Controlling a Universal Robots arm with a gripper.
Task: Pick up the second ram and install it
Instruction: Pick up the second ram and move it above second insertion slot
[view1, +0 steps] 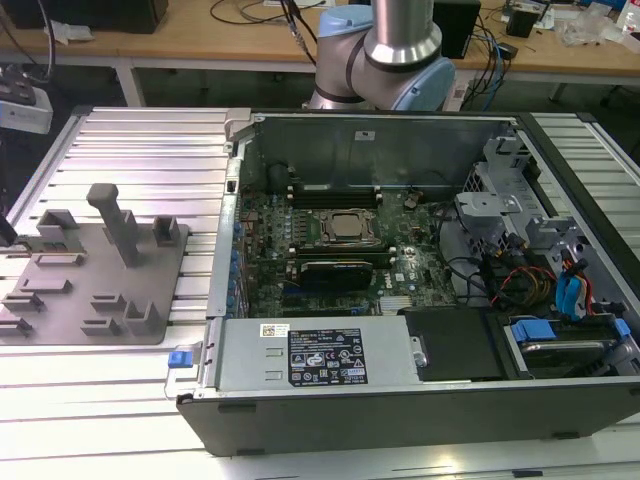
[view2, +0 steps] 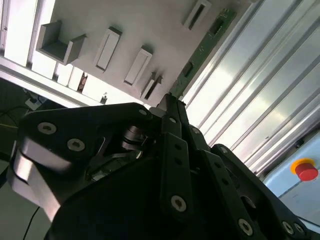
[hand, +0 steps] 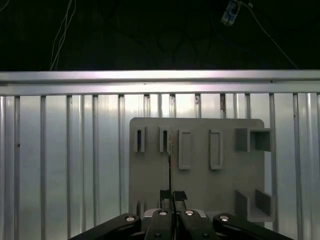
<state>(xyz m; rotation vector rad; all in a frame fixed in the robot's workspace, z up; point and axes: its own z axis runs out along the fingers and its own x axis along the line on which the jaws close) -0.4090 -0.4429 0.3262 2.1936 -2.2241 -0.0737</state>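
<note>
Two fingertips (hand: 164, 195) sit close together with the second ram (view2: 202, 50) edge-on between them, so the gripper (hand: 171, 194) looks clamped on the stick. It is over the grey fixture plate (hand: 200, 185), which lies at the exterior view's left of the open computer case (view1: 380, 130). The stick is already clear of the plate. The board is long and thin, so I judge the grip needs to be square, since any tilt at the pads grows toward the far end. Keep it straight and level, clear of the fixture blocks (hand: 215, 149), and match its long edge to the black memory slots (view1: 330, 190) on the motherboard (view1: 410, 270).
</note>
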